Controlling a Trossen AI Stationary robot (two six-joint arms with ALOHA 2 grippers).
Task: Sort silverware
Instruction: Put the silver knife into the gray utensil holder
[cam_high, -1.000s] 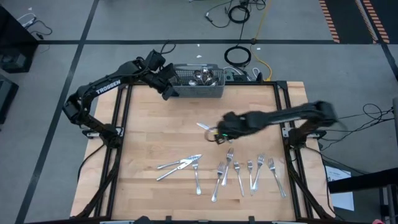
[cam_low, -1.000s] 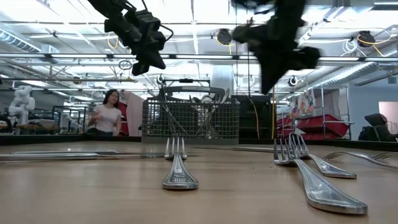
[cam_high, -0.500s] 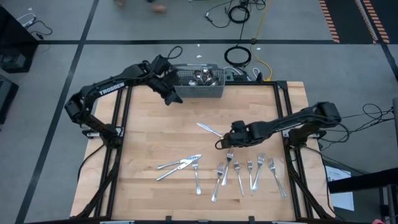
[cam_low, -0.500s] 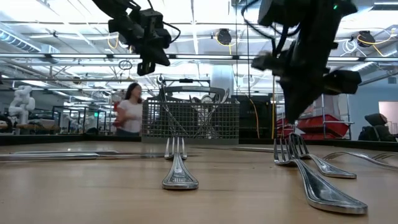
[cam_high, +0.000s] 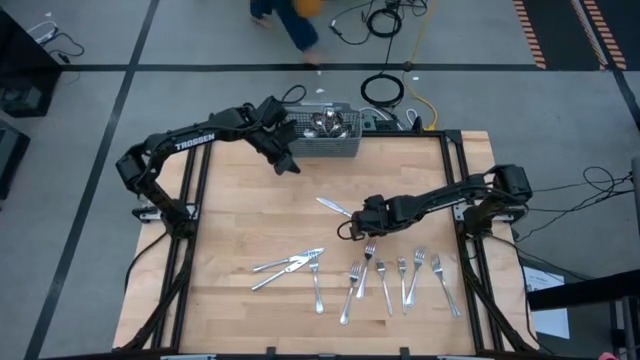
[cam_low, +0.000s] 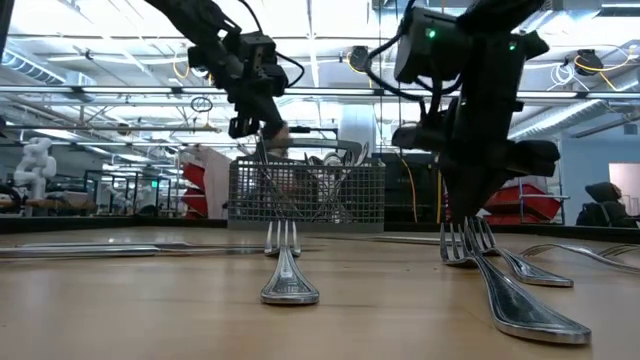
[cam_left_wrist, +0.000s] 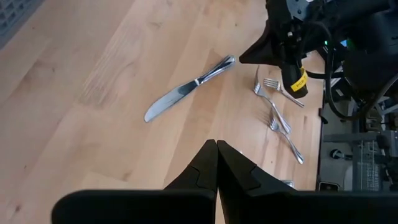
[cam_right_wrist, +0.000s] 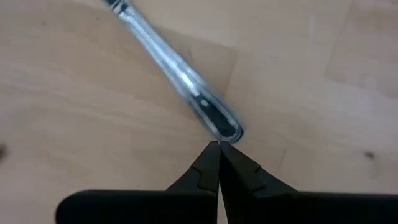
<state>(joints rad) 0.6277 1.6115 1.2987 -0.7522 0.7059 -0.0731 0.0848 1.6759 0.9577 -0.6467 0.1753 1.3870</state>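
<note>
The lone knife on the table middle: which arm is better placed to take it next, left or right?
Right. The right gripper sits low at the handle end of the knife, fingers shut, as the right wrist view shows. The left gripper hangs beside the basket, farther from the knife, also shut.

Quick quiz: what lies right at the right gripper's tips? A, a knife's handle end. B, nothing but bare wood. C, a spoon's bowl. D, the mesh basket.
A: the right gripper, jaws shut, touches the handle end of the lone knife mid-table.

"TROSSEN" on left arm
</note>
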